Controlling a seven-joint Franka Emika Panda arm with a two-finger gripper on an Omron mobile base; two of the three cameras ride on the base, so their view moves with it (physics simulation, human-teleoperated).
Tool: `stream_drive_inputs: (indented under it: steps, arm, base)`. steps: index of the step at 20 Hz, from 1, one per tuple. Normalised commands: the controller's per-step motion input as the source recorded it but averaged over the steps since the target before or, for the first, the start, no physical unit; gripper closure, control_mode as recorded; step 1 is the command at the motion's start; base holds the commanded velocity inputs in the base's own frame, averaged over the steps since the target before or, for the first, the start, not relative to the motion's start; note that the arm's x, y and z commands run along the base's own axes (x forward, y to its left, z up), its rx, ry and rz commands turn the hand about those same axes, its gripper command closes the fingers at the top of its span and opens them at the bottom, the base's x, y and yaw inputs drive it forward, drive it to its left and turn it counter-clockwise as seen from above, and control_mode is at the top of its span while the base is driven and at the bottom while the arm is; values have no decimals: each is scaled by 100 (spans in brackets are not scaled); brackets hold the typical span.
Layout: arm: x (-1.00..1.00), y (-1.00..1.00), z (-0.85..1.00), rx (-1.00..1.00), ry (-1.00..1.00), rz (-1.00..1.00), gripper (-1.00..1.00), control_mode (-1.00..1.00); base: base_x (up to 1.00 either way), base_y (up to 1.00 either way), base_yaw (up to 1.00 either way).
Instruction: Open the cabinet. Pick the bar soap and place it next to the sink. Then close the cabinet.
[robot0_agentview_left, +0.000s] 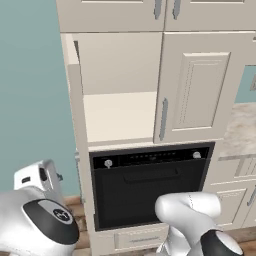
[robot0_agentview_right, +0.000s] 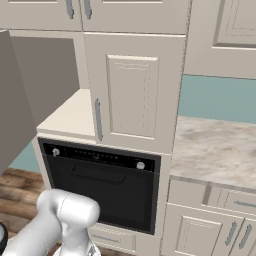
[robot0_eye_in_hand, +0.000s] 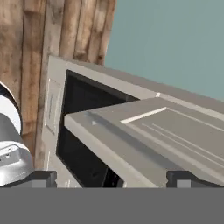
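The cabinet (robot0_agentview_left: 197, 85) has its left door (robot0_agentview_left: 75, 100) swung out toward me, while the right door (robot0_agentview_right: 132, 90) is shut, its grey bar handle (robot0_agentview_right: 98, 120) at the inner edge. The cream shelf (robot0_agentview_left: 120, 117) inside looks bare. The bar soap and the sink are out of view. My gripper (robot0_eye_in_hand: 113, 179) is open, its fingertips (robot0_eye_in_hand: 41, 178) spread wide, nothing between them. It sits low beside the open door, whose edge (robot0_eye_in_hand: 131, 144) crosses the hand view. My white hand (robot0_agentview_left: 37, 180) shows at the lower left, to the left of the open door.
A black built-in oven (robot0_agentview_left: 150, 185) sits under the cabinet, with a drawer (robot0_agentview_left: 140, 237) below it. Shorter cream cabinets (robot0_agentview_left: 115, 12) run above. A marble counter (robot0_agentview_right: 215, 145) extends to the right over lower cabinets. The floor (robot0_agentview_right: 20, 187) is wood and the wall (robot0_agentview_left: 30, 90) teal.
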Motion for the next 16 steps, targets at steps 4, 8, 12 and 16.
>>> stream_drive_inputs:
  steps: [4,8,12,16]
  arm:
    - [100,77,-56,-18,4,0,-100,-100]
    - [100,52,-23,-13,8,0,-100,-100]
    - [94,23,-1,-9,12,0,-100,-100]
    - [53,-5,0,-10,10,-7,-100,-100]
  base:
    - [0,0,0]
    - [0,0,0]
    - [0,0,0]
    - [0,0,0]
